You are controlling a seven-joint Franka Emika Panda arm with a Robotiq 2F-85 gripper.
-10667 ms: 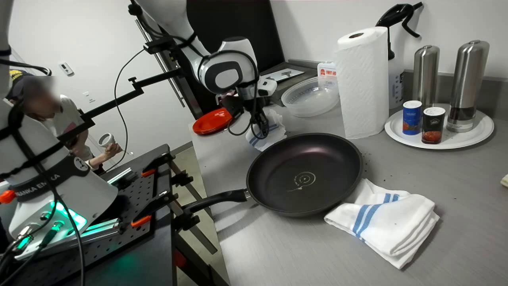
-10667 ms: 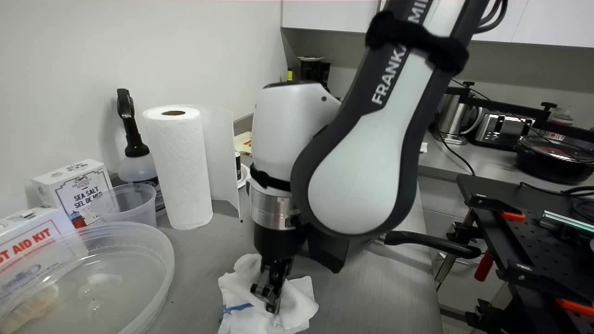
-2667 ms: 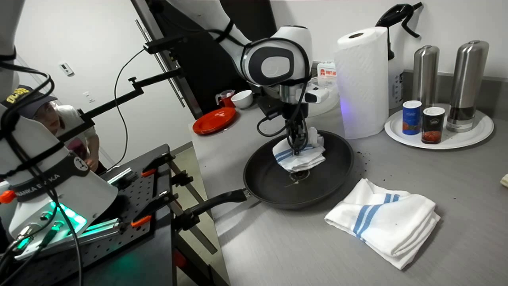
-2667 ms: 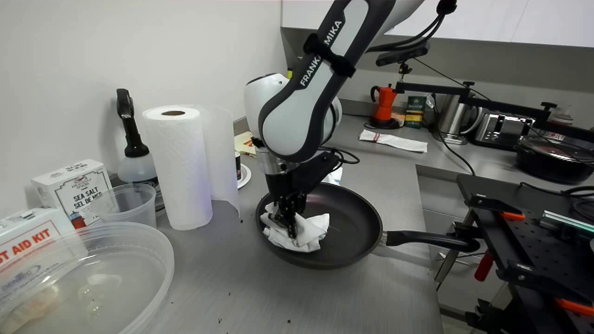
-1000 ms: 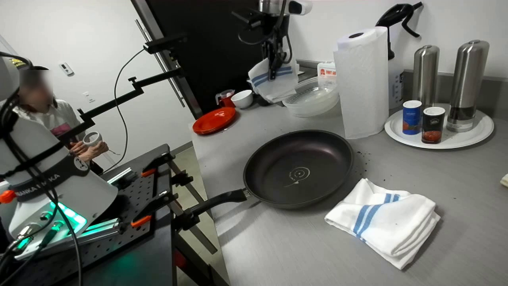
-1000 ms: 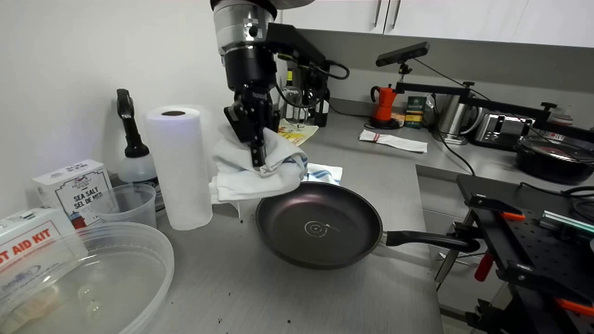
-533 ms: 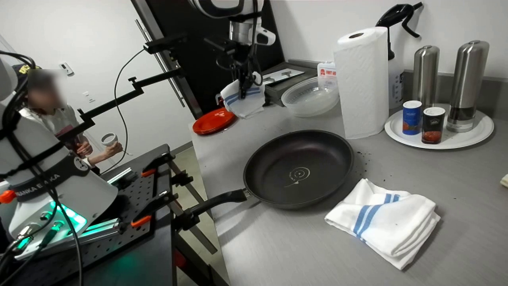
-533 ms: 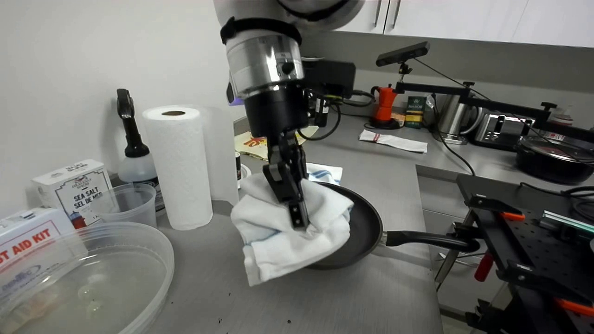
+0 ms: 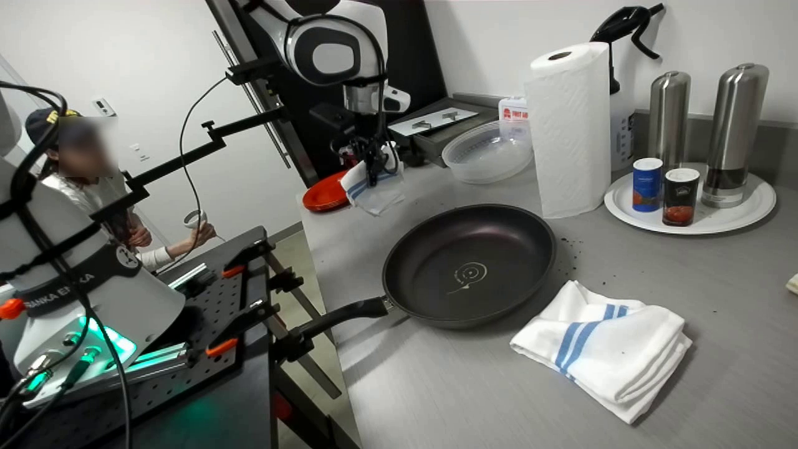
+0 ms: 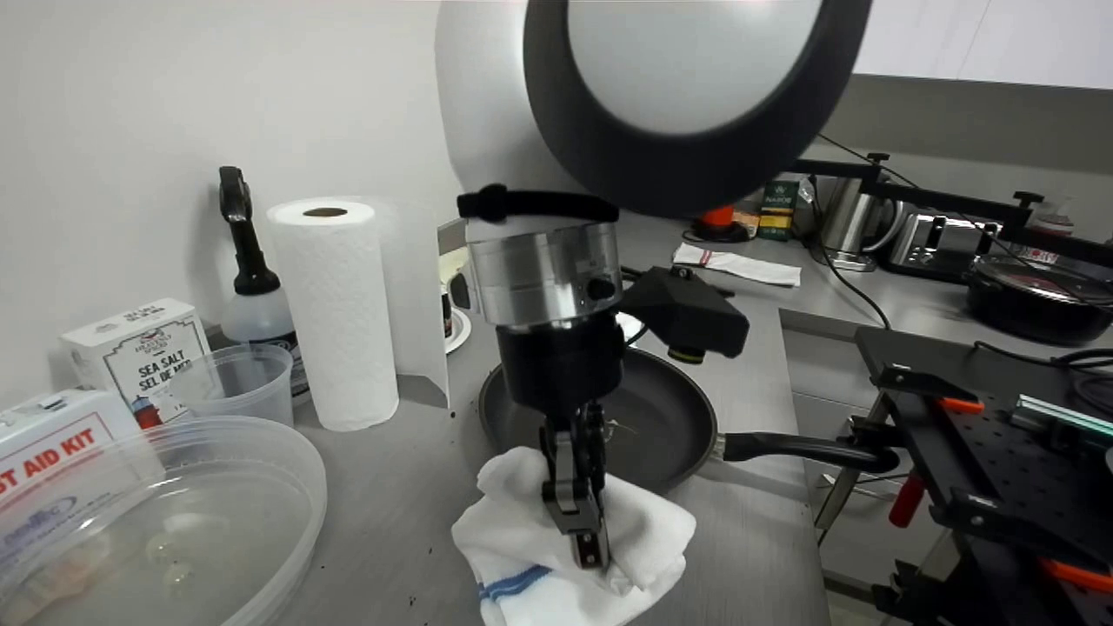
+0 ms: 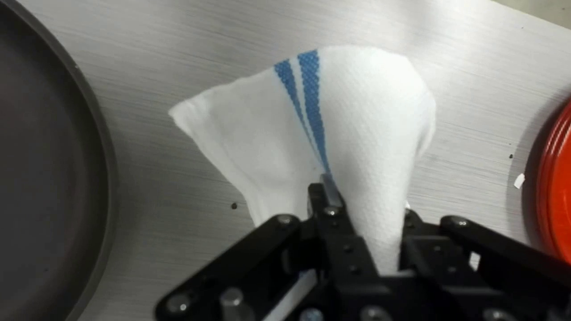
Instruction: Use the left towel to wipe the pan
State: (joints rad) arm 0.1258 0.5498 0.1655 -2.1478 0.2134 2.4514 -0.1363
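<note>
A folded white towel with blue stripes (image 9: 381, 201) hangs from my gripper (image 9: 373, 178), off the pan beside the red plates. In the wrist view the gripper (image 11: 368, 203) is shut on the towel (image 11: 370, 93), with cloth bunched between the fingers (image 11: 345, 240). I cannot tell whether the towel touches the counter. The black frying pan (image 9: 430, 287) sits on the counter with its inside bare; its edge shows in the wrist view (image 11: 40, 178). A second striped towel (image 9: 623, 355) lies folded on the pan's other side.
Red plates (image 9: 327, 192) stand close to the held towel. A clear plastic tub (image 9: 486, 156), a paper towel roll (image 9: 570, 137) and a white plate (image 9: 757, 199) with grinders line the wall side. Dark crumbs lie beside the pan. The pan handle (image 9: 340, 313) points over the counter edge.
The gripper took the towel from the counter, pressed it in the pan, then lifted it out. In the last second it moved away from the pan and downward. The pan has shifted slightly.
</note>
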